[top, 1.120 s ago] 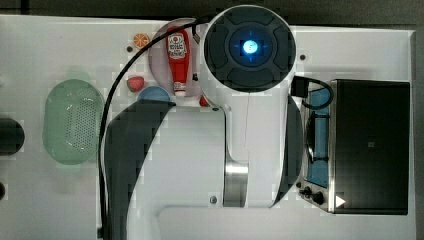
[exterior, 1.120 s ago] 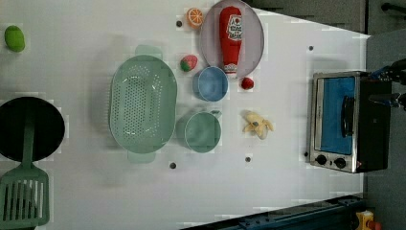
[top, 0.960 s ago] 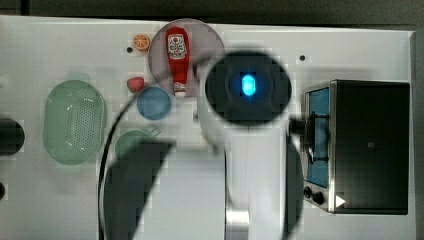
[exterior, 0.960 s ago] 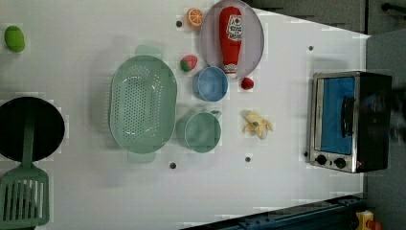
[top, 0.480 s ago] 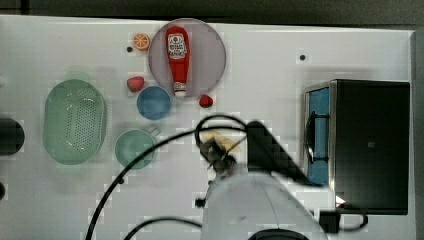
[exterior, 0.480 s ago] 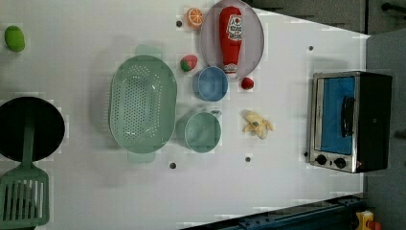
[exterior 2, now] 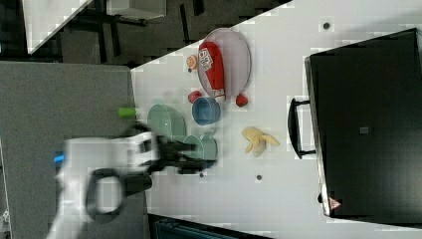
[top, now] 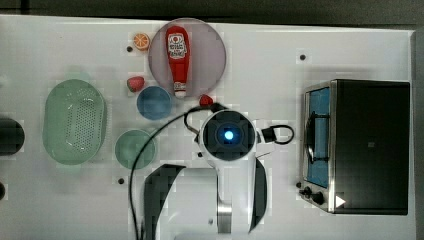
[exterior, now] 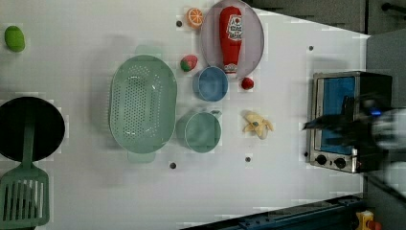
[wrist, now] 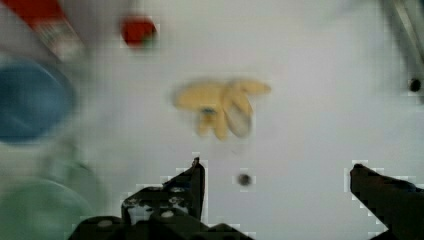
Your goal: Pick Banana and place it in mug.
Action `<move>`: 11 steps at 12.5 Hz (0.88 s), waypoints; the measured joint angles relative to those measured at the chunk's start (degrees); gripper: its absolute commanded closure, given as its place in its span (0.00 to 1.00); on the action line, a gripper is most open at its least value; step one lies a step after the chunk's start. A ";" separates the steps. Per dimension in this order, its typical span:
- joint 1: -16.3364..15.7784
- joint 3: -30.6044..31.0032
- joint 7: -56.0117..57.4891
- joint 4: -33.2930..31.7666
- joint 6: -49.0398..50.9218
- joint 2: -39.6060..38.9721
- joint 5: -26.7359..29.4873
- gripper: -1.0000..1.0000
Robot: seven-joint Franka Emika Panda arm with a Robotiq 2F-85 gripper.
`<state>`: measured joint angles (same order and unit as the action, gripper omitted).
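Banana [exterior: 257,125]: you have it lying loose on the white table [exterior: 287,191], pale yellow and partly peeled, in the left view between the mug [exterior: 203,132] and the toaster oven [exterior: 349,120], apart from both.

Mug: teal-green, upright, just beside the pale-green colander [exterior: 142,103], with the blue bowl [exterior: 210,83] near it.

Gripper [wrist: 275,175]: your wrist view has both fingers spread wide with nothing between them, hanging above the table short of the banana [wrist: 222,102].

Arm: in the top view its wrist housing [top: 228,135] covers the banana's spot.

Other stock: ketchup bottle [exterior: 231,28] on a plate [exterior: 210,33], orange slice [exterior: 194,17], strawberry [exterior: 188,63], small red fruit [exterior: 247,83], black pan [exterior: 28,128], green spatula [exterior: 23,191].
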<state>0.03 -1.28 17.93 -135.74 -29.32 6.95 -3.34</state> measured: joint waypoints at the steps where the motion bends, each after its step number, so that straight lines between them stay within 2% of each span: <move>1: 0.61 0.02 3.39 -2.24 -3.64 -2.71 0.44 0.00; 3: 1.36 0.15 9.22 -6.04 -7.39 -6.21 0.86 0.00; 7: 0.99 0.16 17.71 -5.48 -20.70 -12.96 1.04 0.00; 11: 0.62 -0.67 20.20 -3.80 -29.10 -22.05 0.76 0.00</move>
<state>0.64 -1.95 38.13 -139.55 -58.41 -15.11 -2.58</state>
